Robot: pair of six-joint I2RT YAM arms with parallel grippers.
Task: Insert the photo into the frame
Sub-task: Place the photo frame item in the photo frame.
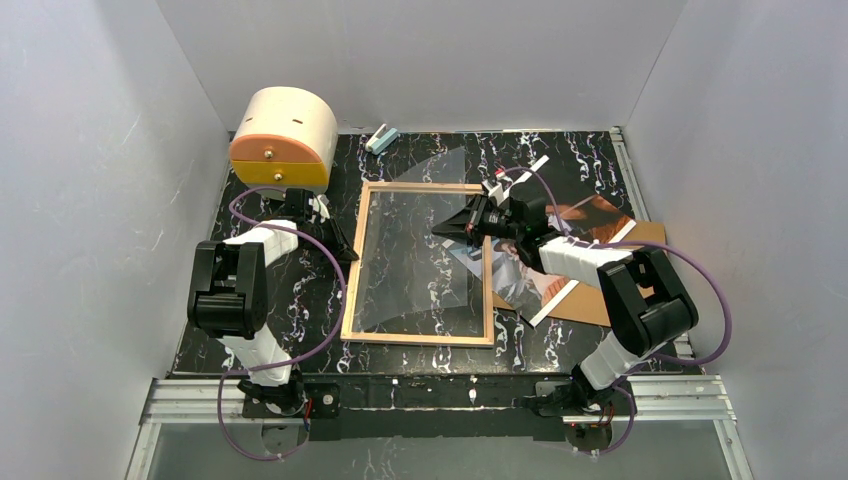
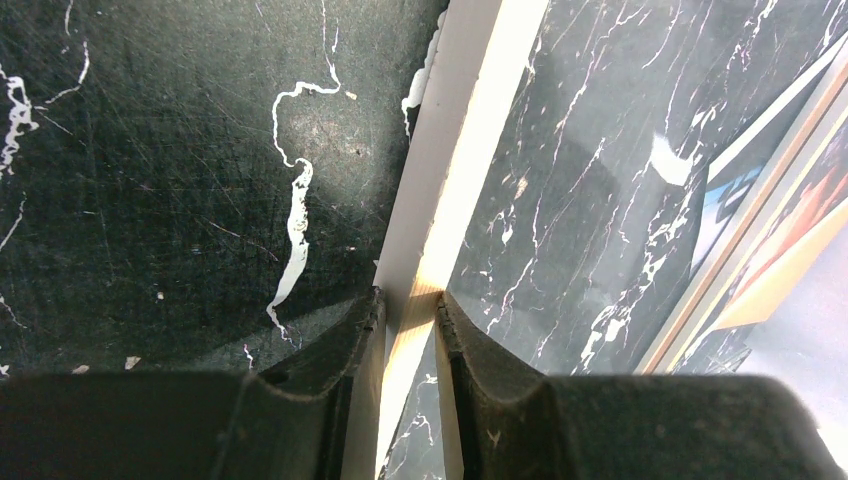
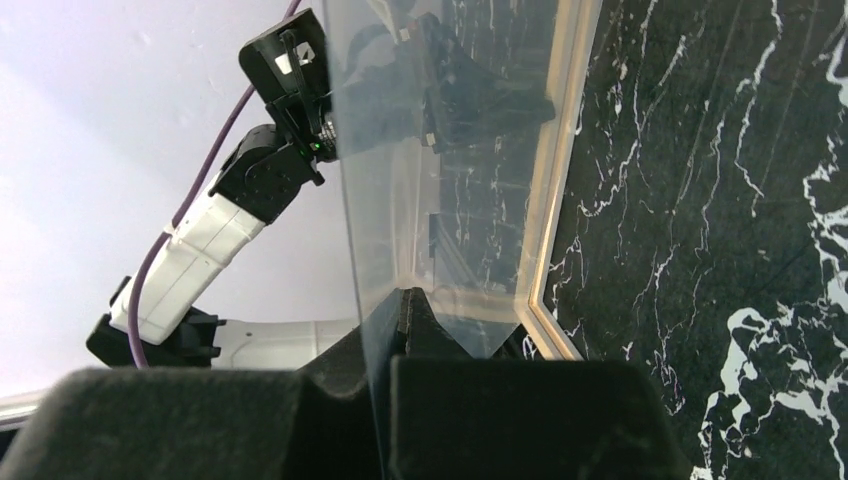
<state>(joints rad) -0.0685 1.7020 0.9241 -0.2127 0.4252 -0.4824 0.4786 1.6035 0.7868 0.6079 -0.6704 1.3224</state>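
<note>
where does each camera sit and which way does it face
top: above and behind, looking down on table, frame, left arm, right arm
left wrist: on the left arm, looking down past the left hand clamped on the frame's rim
right wrist: on the right arm, looking along the clear sheet in the right hand toward the left arm
shared: all three show the frame

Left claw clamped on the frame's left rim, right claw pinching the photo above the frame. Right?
No. The right claw pinches the clear sheet, not the photo; the right wrist view shows a see-through pane in its grip. The photo lies on the brown board beside the frame. The left claw is clamped on the left rim, as you said.
</note>
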